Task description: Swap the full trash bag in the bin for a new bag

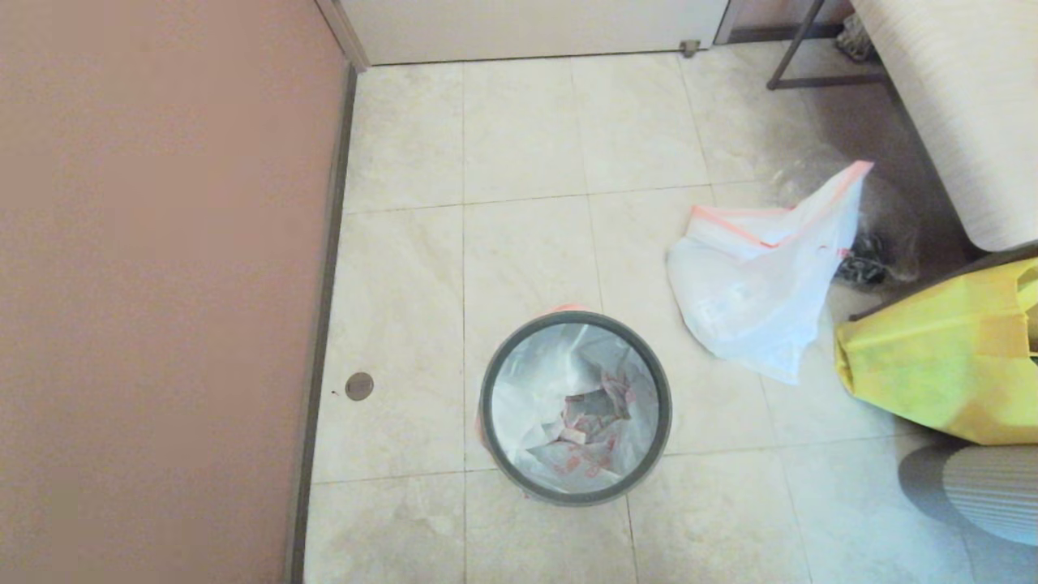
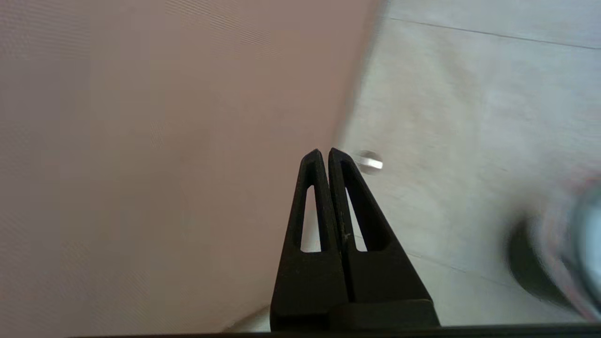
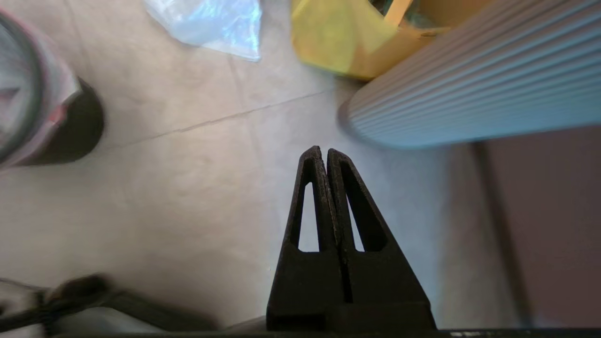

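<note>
The bin (image 1: 575, 496), black with a thin grey ring as rim, stands on the tiled floor. The new bag (image 1: 527, 405), thin and white with red print, lines its inside, and its pink-orange hem shows outside the rim. The full trash bag (image 1: 750, 284) lies bulging on the floor to the right of the bin, its pink-orange band uppermost. Neither arm shows in the head view. My left gripper (image 2: 324, 151) is shut and empty above the floor by the wall, the bin (image 2: 535, 263) off to its side. My right gripper (image 3: 323, 149) is shut and empty above bare tiles, apart from the bin (image 3: 80, 126).
A brown wall (image 1: 162, 284) runs along the left, with a round floor drain (image 1: 359, 386) beside it. A large yellow bag (image 1: 941, 365), a ribbed grey cylinder (image 1: 989, 487), a clear bag with dark contents (image 1: 872, 251) and a bench (image 1: 965, 97) crowd the right.
</note>
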You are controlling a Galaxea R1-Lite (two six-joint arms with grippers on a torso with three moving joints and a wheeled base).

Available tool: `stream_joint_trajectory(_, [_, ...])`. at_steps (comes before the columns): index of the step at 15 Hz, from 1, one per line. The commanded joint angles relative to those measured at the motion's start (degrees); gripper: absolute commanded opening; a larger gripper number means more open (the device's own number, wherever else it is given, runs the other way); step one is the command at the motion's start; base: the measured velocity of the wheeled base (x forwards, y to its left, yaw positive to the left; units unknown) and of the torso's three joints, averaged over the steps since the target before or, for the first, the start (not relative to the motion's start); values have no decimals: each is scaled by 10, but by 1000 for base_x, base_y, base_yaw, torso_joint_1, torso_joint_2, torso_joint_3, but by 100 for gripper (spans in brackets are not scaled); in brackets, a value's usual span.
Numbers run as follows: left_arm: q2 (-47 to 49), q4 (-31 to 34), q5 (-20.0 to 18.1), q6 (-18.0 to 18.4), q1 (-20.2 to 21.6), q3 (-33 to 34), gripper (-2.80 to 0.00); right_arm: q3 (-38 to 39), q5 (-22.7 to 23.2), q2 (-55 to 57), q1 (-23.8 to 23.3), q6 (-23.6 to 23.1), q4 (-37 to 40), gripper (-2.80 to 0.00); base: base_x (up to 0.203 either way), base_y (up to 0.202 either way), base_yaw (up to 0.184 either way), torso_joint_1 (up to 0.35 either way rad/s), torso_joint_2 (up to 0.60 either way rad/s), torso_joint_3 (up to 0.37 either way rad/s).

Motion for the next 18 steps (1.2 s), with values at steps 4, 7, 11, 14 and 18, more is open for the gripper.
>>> stream_joint_trajectory(4, [-112, 60, -142, 0, -14, 28, -280, 166, 19, -47, -3, -3, -215, -280, 0, 0, 0, 0, 0, 0])
stream_joint_trajectory(7, [-132, 56, -189, 11, -14, 78, -280, 274, 97, -47, -3, 2, -367, -280, 0, 0, 0, 0, 0, 0])
stream_joint_trajectory(11, [-132, -55, -190, 67, -14, 188, -280, 351, 167, -46, -3, 1, -438, -280, 0, 0, 0, 0, 0, 0])
stream_joint_trajectory(14, [-132, -118, -197, 92, -14, 250, -280, 375, 184, -46, -3, -4, -447, -280, 0, 0, 0, 0, 0, 0])
stream_joint_trajectory(18, [-131, -117, -238, 98, -14, 268, -280, 375, 185, -46, -3, -56, -415, -280, 0, 0, 0, 0, 0, 0])
